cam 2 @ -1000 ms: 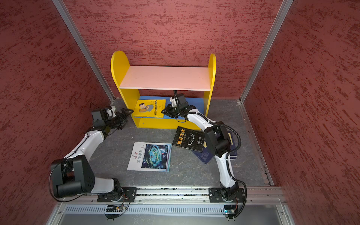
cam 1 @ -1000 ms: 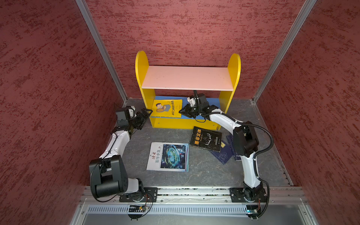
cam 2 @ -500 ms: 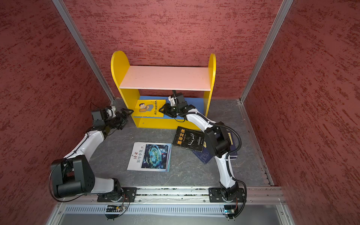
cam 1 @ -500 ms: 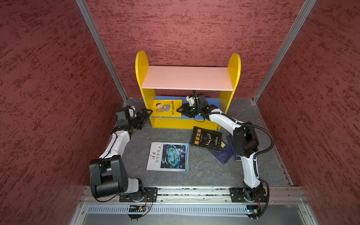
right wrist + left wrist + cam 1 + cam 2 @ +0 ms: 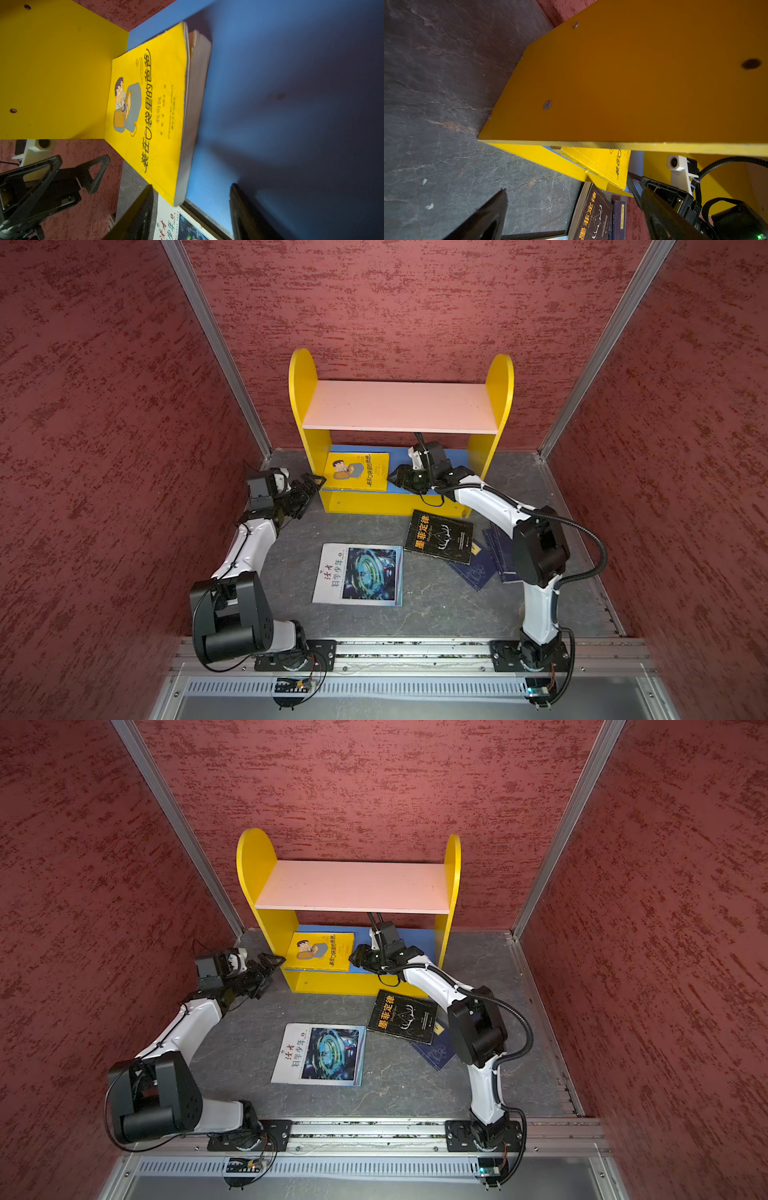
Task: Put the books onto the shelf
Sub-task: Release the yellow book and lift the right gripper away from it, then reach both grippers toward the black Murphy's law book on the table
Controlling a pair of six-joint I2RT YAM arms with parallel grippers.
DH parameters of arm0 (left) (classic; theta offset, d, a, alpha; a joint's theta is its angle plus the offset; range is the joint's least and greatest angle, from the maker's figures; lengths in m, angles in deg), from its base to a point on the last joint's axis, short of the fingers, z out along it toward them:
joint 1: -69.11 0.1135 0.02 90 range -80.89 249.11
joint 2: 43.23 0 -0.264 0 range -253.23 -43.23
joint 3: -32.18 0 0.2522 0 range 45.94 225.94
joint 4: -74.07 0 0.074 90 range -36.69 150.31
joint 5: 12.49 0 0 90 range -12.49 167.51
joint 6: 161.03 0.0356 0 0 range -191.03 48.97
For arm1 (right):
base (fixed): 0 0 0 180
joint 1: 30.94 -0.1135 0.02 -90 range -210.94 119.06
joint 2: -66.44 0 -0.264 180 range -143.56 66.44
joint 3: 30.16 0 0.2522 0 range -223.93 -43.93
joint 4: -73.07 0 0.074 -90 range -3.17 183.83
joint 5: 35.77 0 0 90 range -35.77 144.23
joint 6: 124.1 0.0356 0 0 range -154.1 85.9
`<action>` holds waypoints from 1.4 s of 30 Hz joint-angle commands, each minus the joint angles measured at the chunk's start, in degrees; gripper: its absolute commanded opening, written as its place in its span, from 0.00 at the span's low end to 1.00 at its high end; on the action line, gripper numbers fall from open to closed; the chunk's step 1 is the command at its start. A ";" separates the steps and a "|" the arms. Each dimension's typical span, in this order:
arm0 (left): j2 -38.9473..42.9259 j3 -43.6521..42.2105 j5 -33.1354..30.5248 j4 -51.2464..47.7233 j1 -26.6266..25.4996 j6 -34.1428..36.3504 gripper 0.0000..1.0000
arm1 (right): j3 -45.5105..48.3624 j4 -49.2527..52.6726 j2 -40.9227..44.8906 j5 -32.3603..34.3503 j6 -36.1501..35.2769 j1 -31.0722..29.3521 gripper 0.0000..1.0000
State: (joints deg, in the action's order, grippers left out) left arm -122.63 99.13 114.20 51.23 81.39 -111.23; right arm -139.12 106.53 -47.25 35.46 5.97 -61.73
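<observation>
The shelf (image 5: 399, 406) stands against the back wall. A yellow cartoon-cover book (image 5: 357, 471) (image 5: 149, 108) lies flat on the left of its blue lower board (image 5: 270, 83). My right gripper (image 5: 392, 479) (image 5: 191, 186) is open and empty, just right of the book. My left gripper (image 5: 313, 483) (image 5: 574, 189) is open and empty, just outside the shelf's left yellow side (image 5: 633, 83). On the floor lie a white magazine (image 5: 359, 574), a black book (image 5: 439, 536) and two navy books (image 5: 478, 572), partly under the black one and my right arm.
Red walls close in the grey floor (image 5: 291, 556) on three sides. A metal rail (image 5: 415, 649) with both arm bases runs along the front. The pink upper board (image 5: 353, 886) hangs over my right gripper (image 5: 354, 957). The right half of the blue board is bare.
My right gripper's jaws have spread apart and let go of the yellow book, which stays on the blue board. The left arm has not moved.
</observation>
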 commanded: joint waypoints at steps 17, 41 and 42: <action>4.49 -2.92 1.24 1.72 -8.08 1.59 0.99 | 36.35 -18.37 24.04 10.46 2.92 0.20 0.75; -11.41 9.23 -10.32 -12.91 -37.05 23.14 0.99 | 61.69 -11.56 38.52 17.58 10.17 10.26 0.99; -12.93 10.42 -11.48 -13.14 -38.37 23.67 0.99 | 61.92 -12.08 37.53 15.93 9.83 11.39 0.99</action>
State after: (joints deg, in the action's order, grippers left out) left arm -132.84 106.54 105.89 39.10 45.76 -91.01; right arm -78.38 94.95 -8.06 54.76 15.02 -52.72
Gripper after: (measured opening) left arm 0.994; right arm 0.986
